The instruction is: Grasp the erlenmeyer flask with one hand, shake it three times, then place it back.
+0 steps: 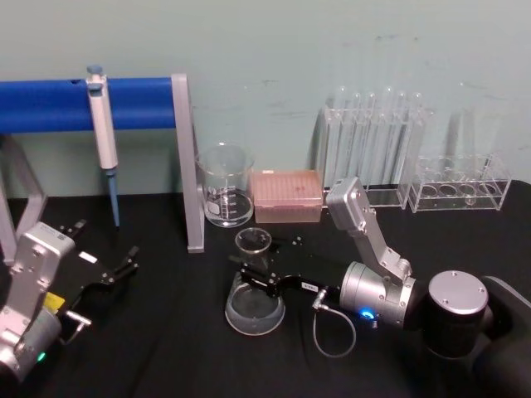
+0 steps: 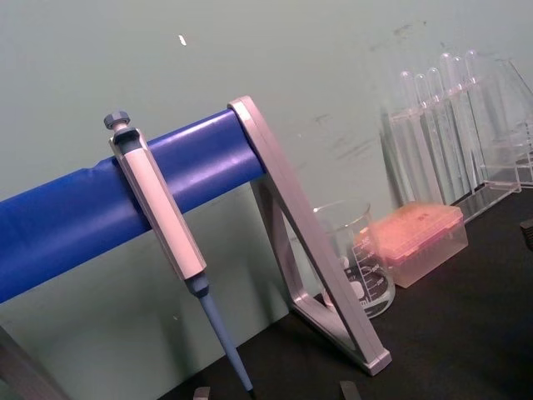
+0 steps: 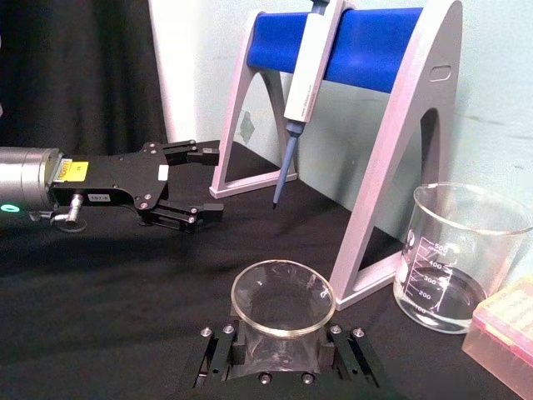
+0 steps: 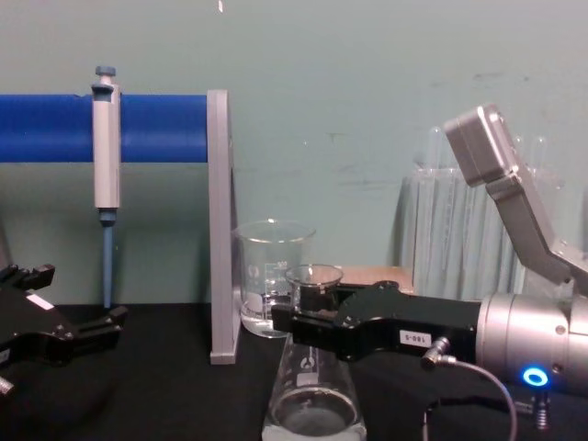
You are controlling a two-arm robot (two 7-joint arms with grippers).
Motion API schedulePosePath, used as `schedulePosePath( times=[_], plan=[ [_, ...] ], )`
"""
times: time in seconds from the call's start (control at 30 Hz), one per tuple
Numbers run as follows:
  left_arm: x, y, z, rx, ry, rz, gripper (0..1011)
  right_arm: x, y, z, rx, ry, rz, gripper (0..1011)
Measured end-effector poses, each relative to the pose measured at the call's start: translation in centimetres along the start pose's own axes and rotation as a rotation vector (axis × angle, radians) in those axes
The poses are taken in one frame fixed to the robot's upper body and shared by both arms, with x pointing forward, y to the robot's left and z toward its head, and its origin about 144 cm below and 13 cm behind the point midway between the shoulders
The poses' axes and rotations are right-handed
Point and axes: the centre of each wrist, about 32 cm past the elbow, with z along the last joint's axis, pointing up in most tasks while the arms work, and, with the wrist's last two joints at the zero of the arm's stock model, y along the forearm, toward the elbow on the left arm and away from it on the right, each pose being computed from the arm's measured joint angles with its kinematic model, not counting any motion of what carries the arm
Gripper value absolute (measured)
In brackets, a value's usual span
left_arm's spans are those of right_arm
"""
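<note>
While the erlenmeyer flask (image 4: 312,390) is standing upright on the black worktop (image 1: 166,348) just in front of the beaker (image 1: 225,185), the right pincer (image 4: 299,308) is clamping its neck from the right, and the left pincer (image 1: 124,264) is waiting spread wide, well apart at the left.

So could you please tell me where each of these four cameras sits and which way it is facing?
Head: high, looking down on the black table; both arms show, right pincer at the clear glass conical flask.
Chest: low, looking across; right pincer around the flask neck.
Left wrist: faces the grey-and-blue pipette hanging on the blue bar stand.
Right wrist: looks past its own fingers into the flask mouth, with the left pincer beyond.
All four share the pipette.
</note>
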Motion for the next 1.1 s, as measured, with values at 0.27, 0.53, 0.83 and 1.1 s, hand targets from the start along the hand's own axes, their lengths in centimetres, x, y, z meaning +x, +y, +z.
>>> schedulePosePath(
  times=[0.27,0.53,0.83,1.1],
  plan=[
    [0.00,0.00,0.00,0.000,0.000,0.000,1001,-0.01,-0.02,-0.07,-0.004,-0.001,0.001,552],
    [0.00,0.00,0.01,0.000,0.000,0.000,1001,-0.01,-0.01,-0.07,-0.003,0.000,0.001,769],
    [0.00,0.00,0.00,0.000,0.000,0.000,1001,0.01,-0.01,-0.04,-0.002,0.000,0.001,1000],
    [0.00,0.00,0.00,0.000,0.000,0.000,1001,0.01,-0.01,-0.04,-0.001,0.000,0.001,1000]
  ],
)
